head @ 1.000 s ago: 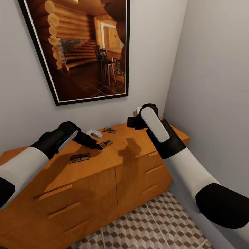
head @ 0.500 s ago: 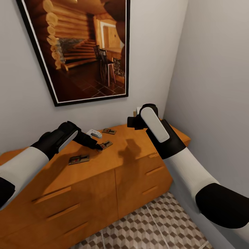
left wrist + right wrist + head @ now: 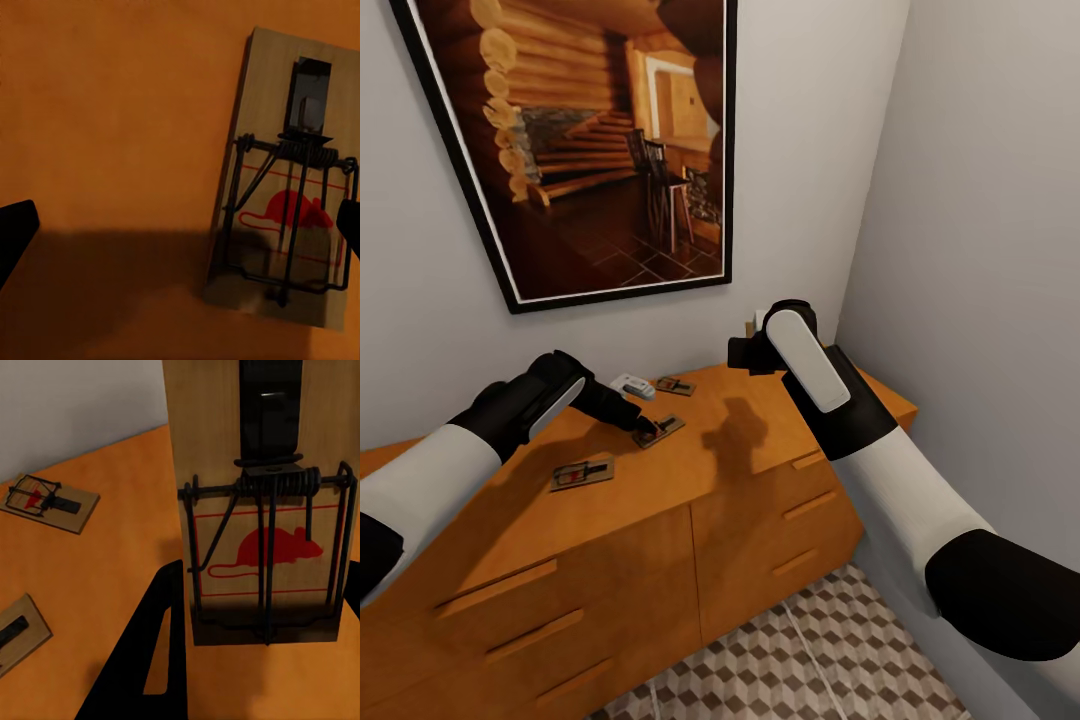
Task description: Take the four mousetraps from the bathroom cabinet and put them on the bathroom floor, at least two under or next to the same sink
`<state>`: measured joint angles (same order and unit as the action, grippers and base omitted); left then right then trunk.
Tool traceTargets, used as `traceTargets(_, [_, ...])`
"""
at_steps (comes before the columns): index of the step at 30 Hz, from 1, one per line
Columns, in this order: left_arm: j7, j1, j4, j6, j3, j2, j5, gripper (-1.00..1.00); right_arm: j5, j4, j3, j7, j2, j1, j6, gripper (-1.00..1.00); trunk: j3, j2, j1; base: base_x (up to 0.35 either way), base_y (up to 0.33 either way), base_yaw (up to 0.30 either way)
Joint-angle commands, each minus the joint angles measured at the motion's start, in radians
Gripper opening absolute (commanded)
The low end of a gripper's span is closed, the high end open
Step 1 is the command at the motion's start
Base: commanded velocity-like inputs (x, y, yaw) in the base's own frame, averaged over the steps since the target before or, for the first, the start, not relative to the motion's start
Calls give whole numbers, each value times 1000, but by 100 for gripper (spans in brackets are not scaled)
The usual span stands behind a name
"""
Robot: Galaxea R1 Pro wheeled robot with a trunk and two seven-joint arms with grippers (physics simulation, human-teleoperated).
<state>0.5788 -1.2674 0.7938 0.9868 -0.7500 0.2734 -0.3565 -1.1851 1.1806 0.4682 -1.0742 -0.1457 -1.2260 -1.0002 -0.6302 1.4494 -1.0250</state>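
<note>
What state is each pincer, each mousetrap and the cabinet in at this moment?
left pincer: open, above the middle mousetrap.
right pincer: shut on the held mousetrap.
middle mousetrap: flat on the cabinet, ungrasped.
near mousetrap: flat on cabinet.
far mousetrap: flat on cabinet.
cabinet: drawers shut.

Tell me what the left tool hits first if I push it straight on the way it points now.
Most likely the mousetrap on the cabinet top. The left tool points down at it, open, offset so one finger overlaps the board. Depth is unclear.
</note>
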Motion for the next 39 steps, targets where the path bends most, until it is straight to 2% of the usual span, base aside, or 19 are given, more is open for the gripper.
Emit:
traceTargets(1, [4,-1,1,1,-3,1,5,100,-10,1,1,-10,0,-1,-3,-100,-1,1,0,2,0,0])
traceTargets(4, [4,0,1,1,-14,-1,5,100,-10,1,1,-10,0,-1,-3,-100,-1,1,0,0,0,0])
traceTargets(8, [5,0,1,1,-58,-5,3,100,-10,1,1,-10,0,-1,-3,-100,-1,1,0,0,0,0])
traceTargets(11, [5,0,1,1,-71,-15,2,100,-10,1,1,-10,0,-1,-3,-100,-1,1,0,0,0,0])
traceTargets(17, [6,0,2,1,-76,-24,1,100,-10,0,0,-10,0,-1,-3,-100,-1,1,0,0,0,0])
traceTargets(30, [7,6,-1,0,-78,-23,0,100,-10,-1,1,-10,0,-1,-3,-100,-1,1,0,0,0,0])
traceTargets(31, [7,7,-1,0,-78,-23,0,-100,-10,-1,1,-10,0,-1,-3,-100,-1,1,0,0,0,0])
traceTargets(39, [7,8,-2,0,-78,-23,1,-100,-10,-1,0,-10,0,-1,-3,-100,-1,1,0,0,0,0])
